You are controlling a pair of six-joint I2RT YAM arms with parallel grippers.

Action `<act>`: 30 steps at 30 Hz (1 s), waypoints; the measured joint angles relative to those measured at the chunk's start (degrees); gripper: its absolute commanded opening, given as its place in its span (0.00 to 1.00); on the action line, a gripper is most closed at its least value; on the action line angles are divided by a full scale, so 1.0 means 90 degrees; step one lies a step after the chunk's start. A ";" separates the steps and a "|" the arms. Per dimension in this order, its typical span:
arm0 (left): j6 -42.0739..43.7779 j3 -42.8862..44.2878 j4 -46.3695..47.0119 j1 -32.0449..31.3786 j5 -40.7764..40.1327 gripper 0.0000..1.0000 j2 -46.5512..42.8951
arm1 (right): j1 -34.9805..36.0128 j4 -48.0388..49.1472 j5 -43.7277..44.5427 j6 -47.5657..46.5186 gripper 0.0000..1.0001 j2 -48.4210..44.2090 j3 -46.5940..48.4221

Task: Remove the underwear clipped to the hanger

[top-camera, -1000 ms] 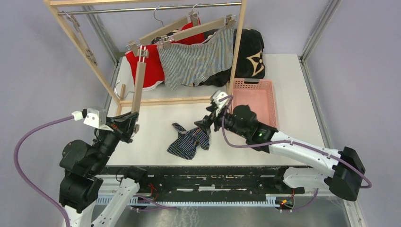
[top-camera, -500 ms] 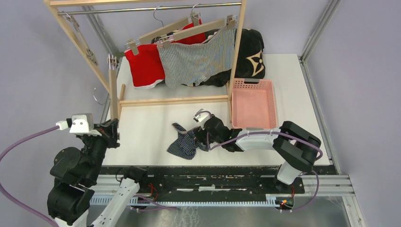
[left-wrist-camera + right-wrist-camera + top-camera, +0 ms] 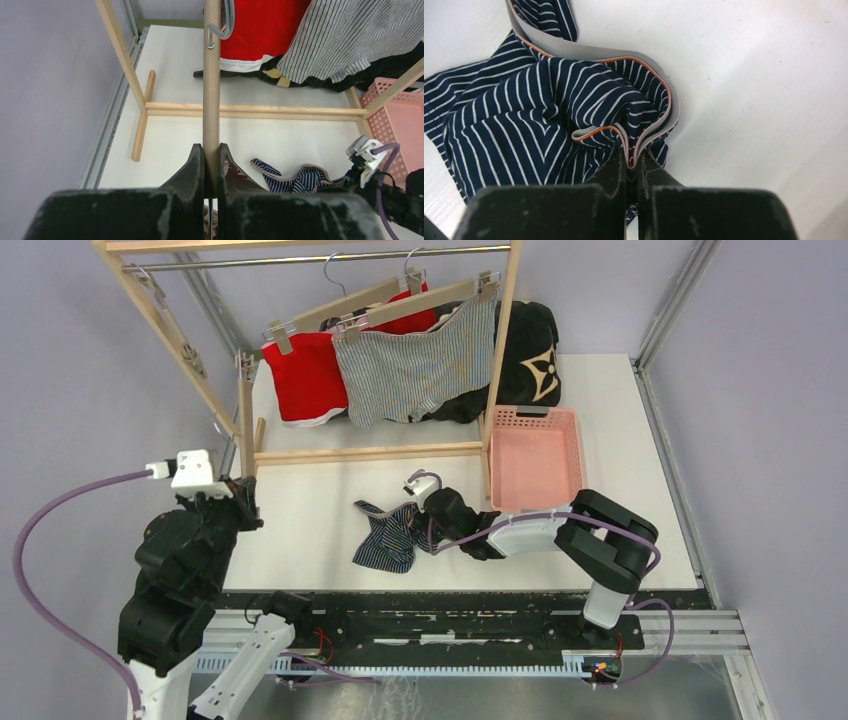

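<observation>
Left arm pose: the arm is reared up from its base at the near left corner, with the wrist aimed toward the pale wooden rack (image 3: 365,452).
Left end effector (image 3: 211,150): it is clenched on the bar of a bare wooden clip hanger (image 3: 212,90), which is held upright just beside the rack's left post.
Right arm pose: the elbow is folded back on the right and the forearm is laid low across the white bench (image 3: 310,510).
Right end effector (image 3: 630,157): it is pinched tight on the grey, orange-edged waistband of the dark navy pale-striped underwear (image 3: 390,540).
Navy pair: it is crumpled on the bench, left of the pink plastic basket (image 3: 535,455).
Red underwear (image 3: 305,380): it is clipped to a hanger on the rail.
Grey-and-white pinstriped underwear (image 3: 415,365): it is clipped to the neighbouring hanger, overlapping the red pair.
Markings: a pale emblem, possibly floral, is seen on the black cushion (image 3: 530,350).
Change over one second: the bare hanger, then tilted toward the red pair, has been stood upright; the right arm, then stretched out, has been folded.
</observation>
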 measured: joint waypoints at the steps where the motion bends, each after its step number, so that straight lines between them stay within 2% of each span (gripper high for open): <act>1: 0.0022 -0.0024 0.0070 0.0000 0.0000 0.03 0.0109 | 0.0000 -0.0053 0.0017 0.0002 0.01 -0.0034 0.0000; 8: 0.0325 0.0039 0.0590 0.0000 -0.0095 0.03 0.0984 | 0.0000 -0.0957 0.0308 0.0002 0.01 -0.1263 -0.0172; 18: 0.0614 0.0792 0.1095 0.0000 -0.0427 0.03 0.2319 | 0.0000 -0.1707 0.1171 -0.0083 0.01 -0.4690 -0.0406; 23: 0.0867 0.1224 0.1144 0.0000 -0.0593 0.03 0.2608 | 0.0000 -0.2276 0.1843 -0.0313 0.00 -0.5673 -0.0401; 30: 0.1234 0.2370 0.1200 0.0002 -0.0607 0.03 0.3378 | -0.0002 -0.2890 0.2817 -0.0857 0.00 -0.6654 -0.0046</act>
